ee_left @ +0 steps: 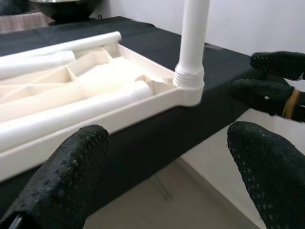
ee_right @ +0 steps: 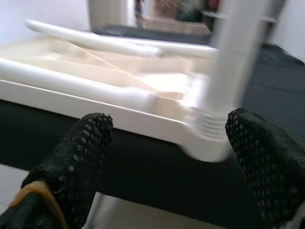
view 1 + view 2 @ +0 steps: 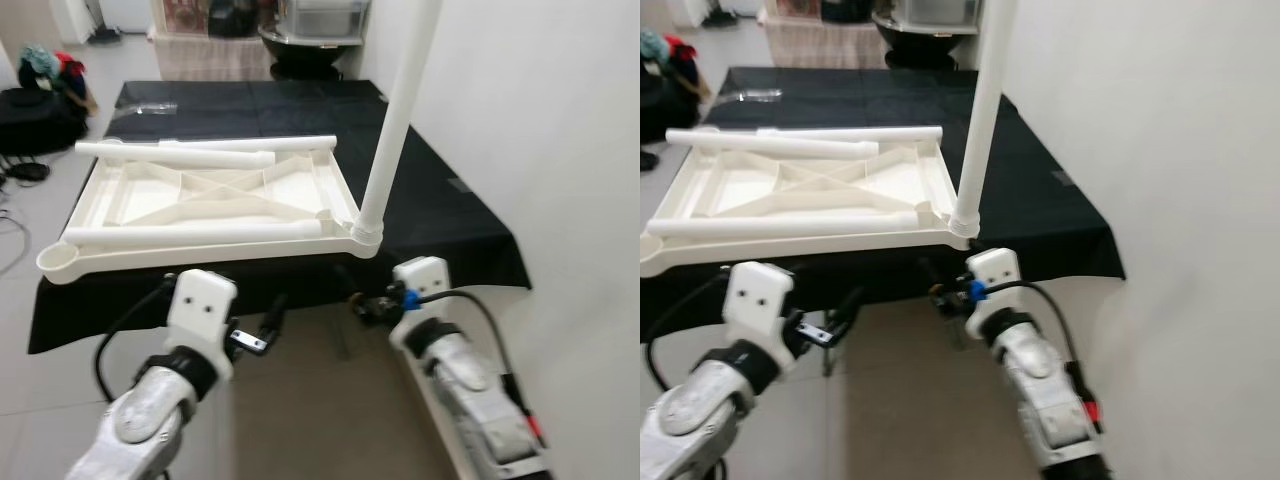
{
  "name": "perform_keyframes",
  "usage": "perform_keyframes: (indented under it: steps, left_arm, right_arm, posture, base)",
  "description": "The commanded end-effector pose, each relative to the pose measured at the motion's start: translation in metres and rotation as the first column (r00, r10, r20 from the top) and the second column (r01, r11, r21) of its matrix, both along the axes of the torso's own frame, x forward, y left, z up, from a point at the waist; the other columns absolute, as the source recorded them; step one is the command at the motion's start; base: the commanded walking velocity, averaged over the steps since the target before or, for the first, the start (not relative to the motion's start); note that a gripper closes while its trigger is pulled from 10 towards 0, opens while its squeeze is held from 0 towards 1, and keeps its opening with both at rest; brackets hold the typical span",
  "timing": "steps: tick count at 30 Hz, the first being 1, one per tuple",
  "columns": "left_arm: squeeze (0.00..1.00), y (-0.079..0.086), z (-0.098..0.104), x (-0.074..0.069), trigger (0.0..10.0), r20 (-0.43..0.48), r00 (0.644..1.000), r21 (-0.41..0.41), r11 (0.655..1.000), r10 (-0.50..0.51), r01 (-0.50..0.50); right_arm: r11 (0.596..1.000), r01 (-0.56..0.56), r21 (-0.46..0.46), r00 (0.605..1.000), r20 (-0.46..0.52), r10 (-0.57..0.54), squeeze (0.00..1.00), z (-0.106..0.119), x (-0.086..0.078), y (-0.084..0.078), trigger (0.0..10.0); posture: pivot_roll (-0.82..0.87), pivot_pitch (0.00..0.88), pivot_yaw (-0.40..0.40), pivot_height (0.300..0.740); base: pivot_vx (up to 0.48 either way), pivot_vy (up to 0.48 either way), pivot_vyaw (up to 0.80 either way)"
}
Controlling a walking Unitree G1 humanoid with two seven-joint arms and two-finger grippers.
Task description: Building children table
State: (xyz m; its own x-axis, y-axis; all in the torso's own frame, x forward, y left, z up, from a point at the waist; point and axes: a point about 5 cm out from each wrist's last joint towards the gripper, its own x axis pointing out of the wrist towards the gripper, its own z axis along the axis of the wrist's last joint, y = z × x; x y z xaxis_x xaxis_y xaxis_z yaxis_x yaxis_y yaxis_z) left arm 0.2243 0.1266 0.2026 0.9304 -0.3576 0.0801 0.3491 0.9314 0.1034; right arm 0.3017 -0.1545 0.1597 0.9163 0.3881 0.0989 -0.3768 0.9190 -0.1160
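So the white tabletop [image 3: 210, 200] is lying upside down on the black desk [image 3: 440, 210], w/ one leg [image 3: 395, 120] already standing in the corner socket nearest the right pincer [image 2: 167, 157]. Three loose legs [image 3: 190, 235] are resting on the tabletop. Both pincers hang just below the desk edge, fingers apart, holding nothing; left pincer [image 1: 167, 181] too. Next imo: grab a loose leg, stand it in an empty socket [image 3: 62, 258], twist.
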Motion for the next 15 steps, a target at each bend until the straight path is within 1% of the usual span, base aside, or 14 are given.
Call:
perform_keyframes:
  steps: [1,2,3,4,5,6,7,9,11,12,13,14,15]
  left_arm:
    - [0.00,0.006,-0.004,0.001,10.0,-0.012,0.999,0.024,0.999,0.037,-0.037]
    - [0.00,0.007,-0.004,0.002,10.0,-0.014,0.999,0.020,0.999,0.042,-0.042]
    - [0.00,0.007,-0.004,0.002,10.0,-0.016,0.999,0.018,0.999,0.045,-0.044]
    - [0.00,0.008,-0.004,0.002,10.0,-0.016,0.999,0.017,0.999,0.045,-0.045]
    - [0.00,0.008,-0.004,0.002,10.0,-0.016,0.999,0.017,0.999,0.045,-0.045]
    - [0.00,0.008,-0.002,0.003,10.0,-0.009,0.999,0.018,0.999,0.047,-0.047]
    - [0.00,0.009,-0.001,0.003,10.0,-0.003,0.999,0.009,0.999,0.047,-0.047]
    - [0.00,0.009,-0.001,0.003,10.0,-0.003,0.999,0.009,0.999,0.047,-0.047]
    - [0.00,0.009,0.001,0.004,10.0,0.005,0.999,-0.003,0.999,0.044,-0.044]
    - [0.00,0.009,0.001,0.004,10.0,0.005,0.999,-0.003,0.999,0.044,-0.044]
    - [0.00,0.009,0.001,0.003,10.0,0.008,0.999,0.000,0.999,0.041,-0.041]
    - [0.00,0.008,0.002,0.003,10.0,0.011,0.999,0.001,0.999,0.035,-0.035]
    - [0.00,0.008,0.002,0.003,10.0,0.011,0.999,0.001,0.999,0.035,-0.035]
  right_arm:
    - [0.999,-0.044,0.014,0.999,-0.013,0.044,0.00,0.001,0.006,-0.003,10.0]
    - [0.998,-0.070,0.001,0.996,-0.055,0.070,0.00,-0.001,0.009,-0.015,10.0]
    - [0.996,-0.087,-0.003,0.993,-0.085,0.086,0.00,-0.002,0.011,-0.023,10.0]
    - [0.995,-0.098,-0.006,0.990,-0.102,0.097,0.00,-0.003,0.011,-0.027,10.0]
    - [0.995,-0.098,-0.006,0.990,-0.102,0.097,0.00,-0.003,0.011,-0.027,10.0]
    - [0.996,-0.086,-0.024,0.990,-0.117,0.083,0.00,-0.002,0.014,-0.041,10.0]
    - [0.999,-0.041,-0.028,0.992,-0.120,0.038,0.00,0.002,0.019,-0.058,10.0]
    - [0.999,-0.041,-0.028,0.992,-0.120,0.038,0.00,0.002,0.019,-0.058,10.0]
    - [0.998,0.042,-0.042,0.993,-0.104,-0.047,0.00,0.012,0.026,-0.083,10.0]
    - [0.998,0.042,-0.042,0.993,-0.104,-0.047,0.00,0.012,0.026,-0.083,10.0]
    - [0.995,0.081,-0.057,0.993,-0.081,-0.085,0.00,0.019,0.030,-0.092,10.0]
    - [0.994,0.106,-0.040,0.991,-0.077,-0.108,0.00,0.024,0.034,-0.097,10.0]
    - [0.994,0.106,-0.040,0.991,-0.077,-0.108,0.00,0.024,0.034,-0.097,10.0]
  posture:
    - [0.08,0.146,-0.076,0.740]
    - [0.09,0.144,-0.076,0.740]
    - [0.09,0.144,-0.076,0.740]
    - [0.09,0.144,-0.076,0.740]
    - [0.09,0.144,-0.076,0.740]
    - [0.08,0.143,-0.074,0.740]
    - [0.08,0.141,-0.074,0.740]
    - [0.08,0.141,-0.074,0.740]
    - [0.08,0.142,-0.073,0.740]
    - [0.08,0.142,-0.073,0.740]
    - [0.08,0.144,-0.073,0.740]
    - [0.09,0.149,-0.073,0.740]
    - [0.09,0.149,-0.073,0.740]
  base:
    - [0.000,0.000,0.00]
    - [0.000,0.000,0.00]
    - [0.000,0.000,0.00]
    - [0.000,0.000,0.00]
    - [0.000,0.000,0.00]
    - [0.000,0.000,0.00]
    - [0.000,0.000,0.00]
    - [0.000,0.000,0.00]
    - [0.000,0.000,0.00]
    - [0.000,0.000,0.00]
    - [0.000,0.000,0.00]
    - [0.000,0.000,0.00]
    - [0.000,0.000,0.00]
